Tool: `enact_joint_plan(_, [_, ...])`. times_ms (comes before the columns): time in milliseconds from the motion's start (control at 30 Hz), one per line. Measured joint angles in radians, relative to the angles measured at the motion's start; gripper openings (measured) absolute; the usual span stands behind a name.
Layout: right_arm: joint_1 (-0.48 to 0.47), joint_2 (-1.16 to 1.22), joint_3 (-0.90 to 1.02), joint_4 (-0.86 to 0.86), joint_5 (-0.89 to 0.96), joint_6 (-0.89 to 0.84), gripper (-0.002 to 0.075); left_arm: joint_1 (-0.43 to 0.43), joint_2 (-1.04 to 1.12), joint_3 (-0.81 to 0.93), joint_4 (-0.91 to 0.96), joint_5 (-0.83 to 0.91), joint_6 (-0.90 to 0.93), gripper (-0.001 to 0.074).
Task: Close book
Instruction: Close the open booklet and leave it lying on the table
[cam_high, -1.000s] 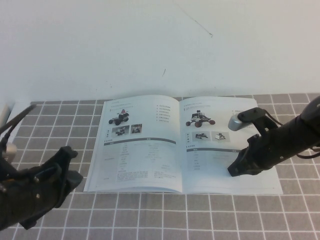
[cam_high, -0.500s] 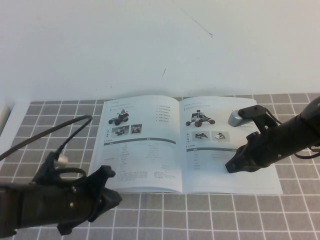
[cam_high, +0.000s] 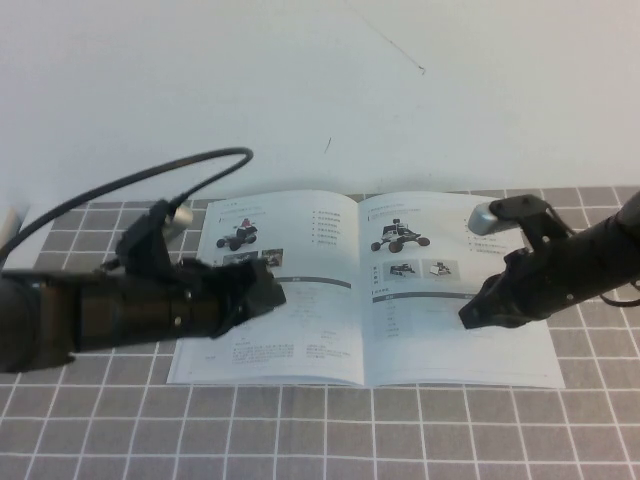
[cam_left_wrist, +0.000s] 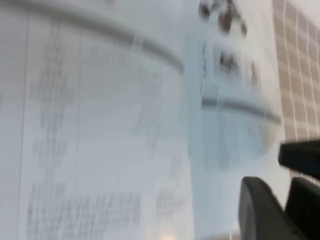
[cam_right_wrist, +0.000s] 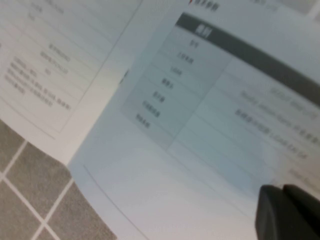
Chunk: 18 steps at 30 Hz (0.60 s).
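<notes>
White-paged book lying open and flat on the counter, spine running toward the wall. Use the right claw, tips together and held above the right page, as a pin, and slip the left claw, low over the left page with its spread impossible to tell, under that page's outer edge to fold it across the spine. Mind the grey checked cloth over the counter, likely to let paper skid, and the plain white wall close behind.

White book, grey white-gridded tablecloth, white wall
</notes>
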Motion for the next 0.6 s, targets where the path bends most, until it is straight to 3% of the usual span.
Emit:
enact_joint_plan(67, [-0.021, -0.028, 0.000, 0.000, 0.010, 0.016, 0.0023, 0.000, 0.004, -0.063, 0.009, -0.041, 0.002, 0.0073])
enact_joint_plan(167, [-0.067, -0.060, 0.000, 0.000, 0.049, 0.036, 0.0097, 0.002, 0.022, -0.155, 0.126, -0.070, -0.067, 0.0022])
enact_joint_plan(333, [-0.114, -0.065, 0.000, 0.002, 0.117, 0.041, 0.0206, 0.002, 0.054, -0.242, 0.384, -0.037, -0.274, 0.0004])
enact_joint_plan(600, [-0.053, -0.054, 0.000, 0.071, 0.136, -0.008, 0.0224, 0.013, 0.097, -0.203, 0.504, -0.028, -0.467, 0.0008])
